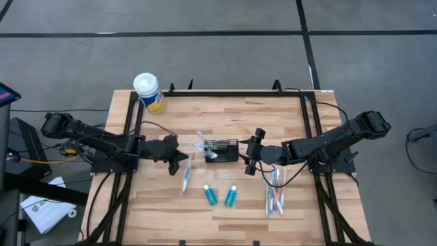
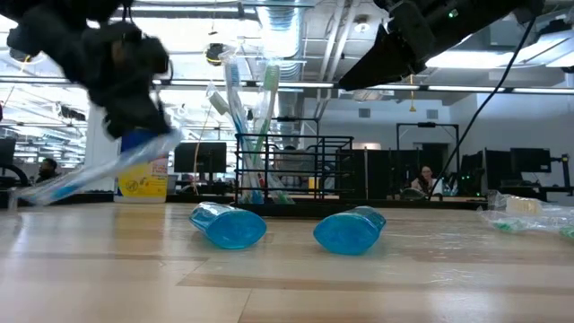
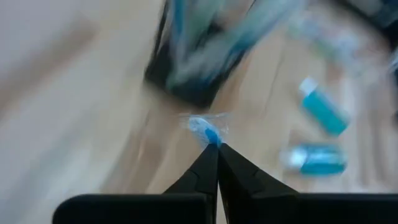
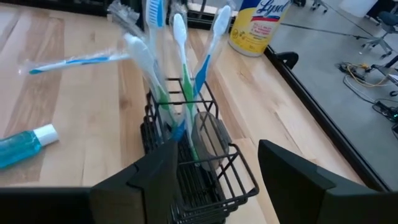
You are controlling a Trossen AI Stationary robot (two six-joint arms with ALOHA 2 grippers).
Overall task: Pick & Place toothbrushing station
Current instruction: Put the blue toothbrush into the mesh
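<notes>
So the left end effector (image 1: 179, 161) is pinching a wrapped blue toothbrush (image 1: 185, 179) by one end, fingers fully closed on it, and it's dangling just left of the black mesh basket (image 1: 222, 149), probably so it can go in upright with the others. The basket is sitting mid-worktop, already holding several brushes standing on end. The right end effector (image 1: 252, 158) is hovering just right of the basket with its fingers spread wide, holding nothing, looking like it's waiting its turn. Two teal tubes (image 1: 220, 196) are lying nearer the front, more wrapped brushes (image 1: 274, 194) to the right. The worktop (image 1: 328, 205) is pale wood planks; a wipes canister (image 1: 149, 92) is sitting at the far left corner. Grey floor, office-type room behind.
</notes>
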